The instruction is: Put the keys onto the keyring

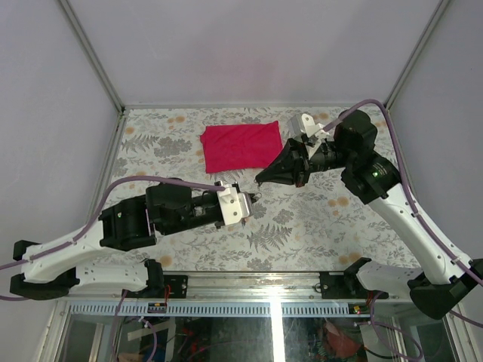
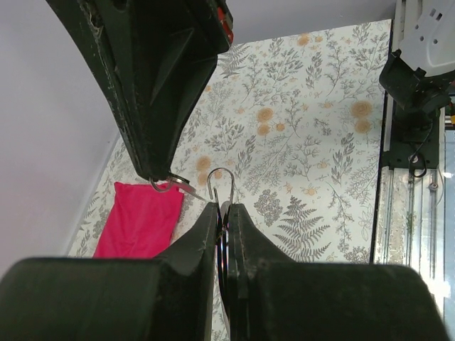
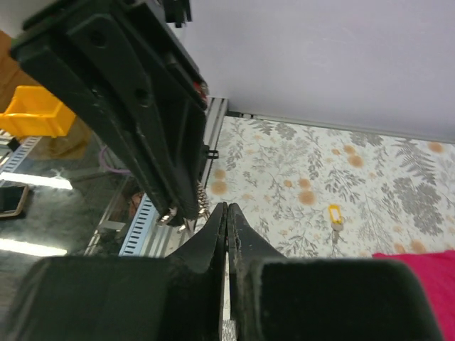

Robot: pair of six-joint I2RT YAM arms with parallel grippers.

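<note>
- A red fabric cloth [image 1: 240, 146] lies at the back middle of the floral-patterned table [image 1: 317, 219].
- The left gripper [image 1: 255, 199] and right gripper [image 1: 260, 181] meet tip to tip just before it.
- A thin silver wire keyring [image 2: 222, 181] juts from between the left gripper's fingertips.
- A small metal key with a yellow tag [image 3: 334, 217] lies on the table near the cloth.

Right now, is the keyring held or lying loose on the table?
Held: the keyring loop sticks out between the shut left fingers.
</note>
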